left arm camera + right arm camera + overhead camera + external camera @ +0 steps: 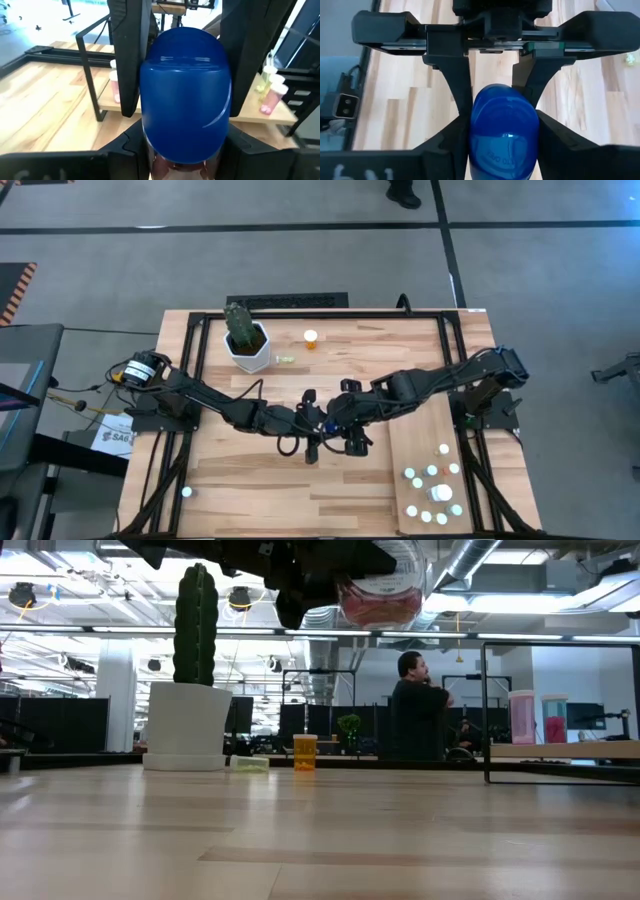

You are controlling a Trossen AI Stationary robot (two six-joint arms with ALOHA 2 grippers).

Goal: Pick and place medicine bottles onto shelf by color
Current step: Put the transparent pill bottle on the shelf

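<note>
Midair, both the left gripper (182,90) and right gripper (504,150) apparently clamp one blue-capped bottle (185,95).

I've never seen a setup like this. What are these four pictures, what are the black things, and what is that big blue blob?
Two robot arms work at a wooden table. One camera looks down from above, one sits at tabletop level, and one rides on each wrist. Mid-table, the left gripper and right gripper meet on one blue-capped bottle, each clamping it; it fills both wrist pictures, so this looks like a hand-over. Also there: a potted cactus, an orange bottle, and on the right a pale shelf with small bottles already on it.
</note>
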